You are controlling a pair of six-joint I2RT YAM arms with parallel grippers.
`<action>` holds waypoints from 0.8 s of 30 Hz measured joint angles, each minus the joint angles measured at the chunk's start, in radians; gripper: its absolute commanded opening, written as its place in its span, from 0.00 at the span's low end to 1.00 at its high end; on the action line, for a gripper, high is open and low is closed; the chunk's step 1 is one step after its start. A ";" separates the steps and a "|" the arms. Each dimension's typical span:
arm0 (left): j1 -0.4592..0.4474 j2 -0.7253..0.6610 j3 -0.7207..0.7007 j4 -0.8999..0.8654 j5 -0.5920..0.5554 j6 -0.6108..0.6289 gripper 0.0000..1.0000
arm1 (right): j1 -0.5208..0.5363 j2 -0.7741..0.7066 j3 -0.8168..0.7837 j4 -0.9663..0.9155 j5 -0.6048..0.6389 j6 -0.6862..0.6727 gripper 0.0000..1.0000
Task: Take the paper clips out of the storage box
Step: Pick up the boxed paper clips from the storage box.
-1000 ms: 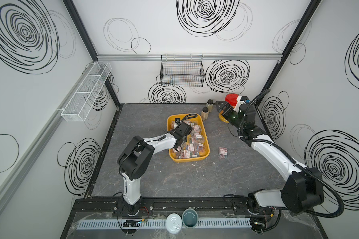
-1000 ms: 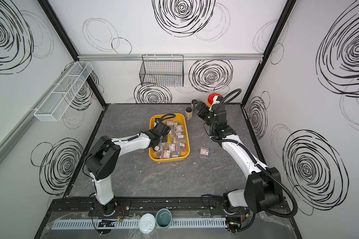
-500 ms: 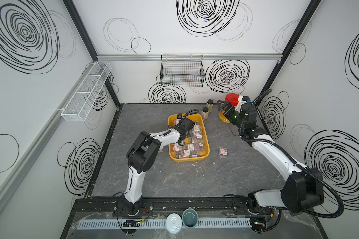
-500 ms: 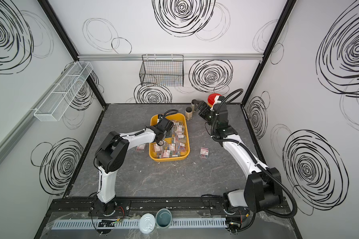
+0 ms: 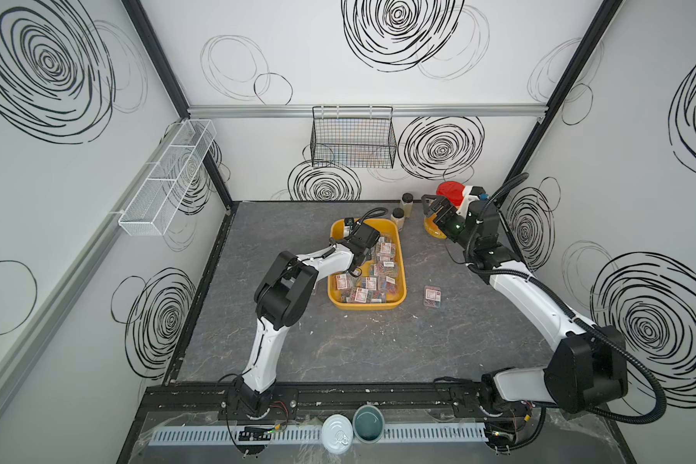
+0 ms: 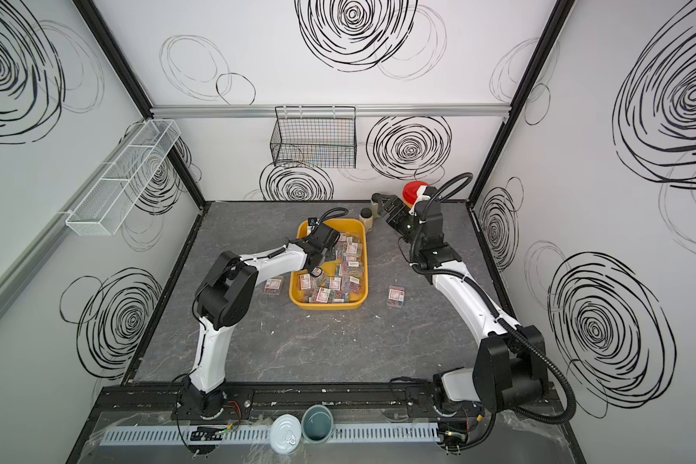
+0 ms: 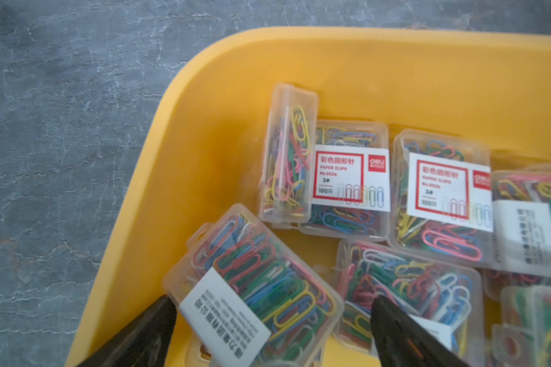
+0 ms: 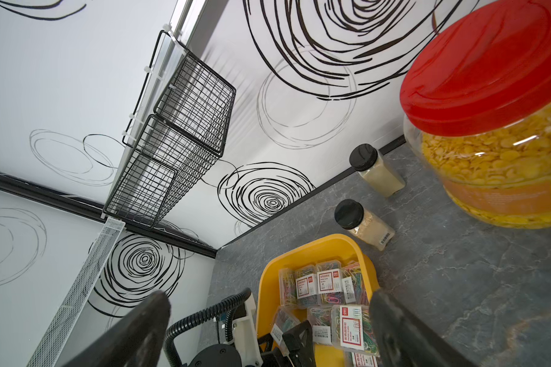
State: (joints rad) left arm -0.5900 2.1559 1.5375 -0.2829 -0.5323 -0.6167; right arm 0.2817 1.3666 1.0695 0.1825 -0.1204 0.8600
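Paper clips: small clear cases, nearly all piled in the yellow storage box mid-counter. The left end effector is down inside the box on its left side with its jaws spread wide. One finger sits on either side of a tilted case; it is not clamped, and I can't tell if it touches. Straddling the case's short width looks like the line-up for a pinch. This case lies at the pile's edge beside bare box floor, so it is probably the easiest pick. A neighbouring case stands on edge against another, which is more awkward.

Two cases are already out on the counter. One lies just right of the box and one just left, so each arm likely drops on its own side.

The right end effector is raised at the back by the red-lidded jar, jaws apart and empty. It is probably parked there to stay clear of the left arm. Two black-capped bottles stand by the box's far corner, not involved. It is early in the task, with most cases left.
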 measured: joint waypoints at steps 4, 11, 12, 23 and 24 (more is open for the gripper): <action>0.000 0.000 -0.007 0.016 -0.013 -0.039 0.98 | -0.001 0.002 0.000 0.000 -0.008 0.004 1.00; 0.002 0.004 -0.006 0.018 -0.037 -0.094 0.92 | -0.003 0.016 0.000 0.000 -0.024 0.011 1.00; 0.002 0.006 -0.006 0.018 -0.039 -0.103 0.92 | -0.003 0.017 0.000 0.000 -0.026 0.012 1.00; 0.004 0.035 0.030 -0.004 -0.060 -0.188 0.87 | -0.005 0.017 0.000 0.000 -0.038 0.012 1.00; 0.004 0.038 0.034 -0.008 -0.064 -0.189 0.86 | -0.006 0.017 0.000 0.000 -0.039 0.012 1.00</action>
State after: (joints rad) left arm -0.5858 2.1941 1.5711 -0.2905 -0.5968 -0.8059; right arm 0.2760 1.3838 1.0698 0.1822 -0.1589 0.8719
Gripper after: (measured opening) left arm 0.881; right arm 0.999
